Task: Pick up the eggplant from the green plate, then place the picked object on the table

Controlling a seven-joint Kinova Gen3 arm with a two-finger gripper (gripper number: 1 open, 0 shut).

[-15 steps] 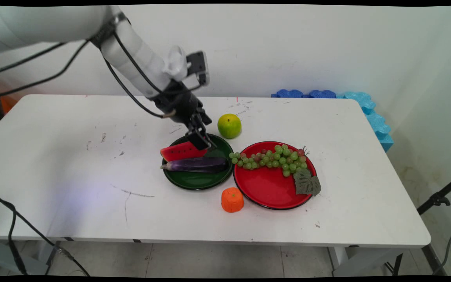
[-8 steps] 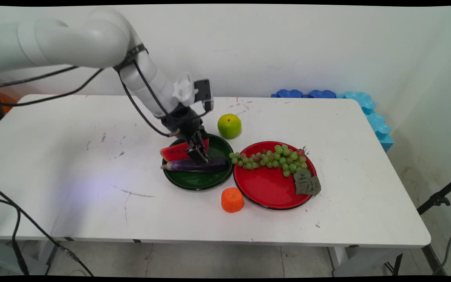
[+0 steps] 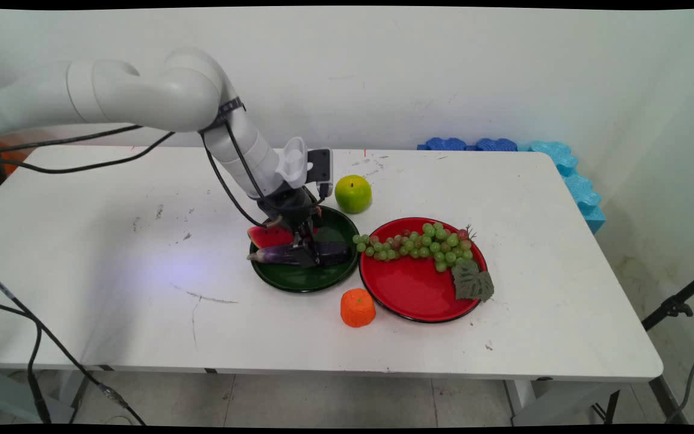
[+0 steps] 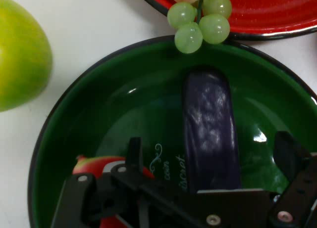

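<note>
A purple eggplant (image 3: 275, 256) (image 4: 210, 119) lies across a dark green plate (image 3: 299, 280) (image 4: 99, 104), with a red watermelon slice (image 3: 265, 236) (image 4: 99, 166) behind it on the same plate. My gripper (image 3: 308, 256) (image 4: 212, 154) is down in the plate, open, with one finger on each side of the eggplant's middle. In the hand view the fingers (image 4: 133, 149) stand apart from the eggplant's sides, and the linkage hides its near end.
A green round fruit (image 3: 353, 193) (image 4: 20, 55) sits just behind the green plate. A red plate (image 3: 413, 289) (image 4: 277, 10) to the right holds green grapes (image 3: 419, 242) (image 4: 198, 20) and a leaf (image 3: 472, 282). An orange fruit (image 3: 357, 307) stands in front. Blue foam (image 3: 564, 163) lies at the back right.
The gripper has come down from above the watermelon slice towards the near side, and now straddles the eggplant. The fruit and plates have not moved.
</note>
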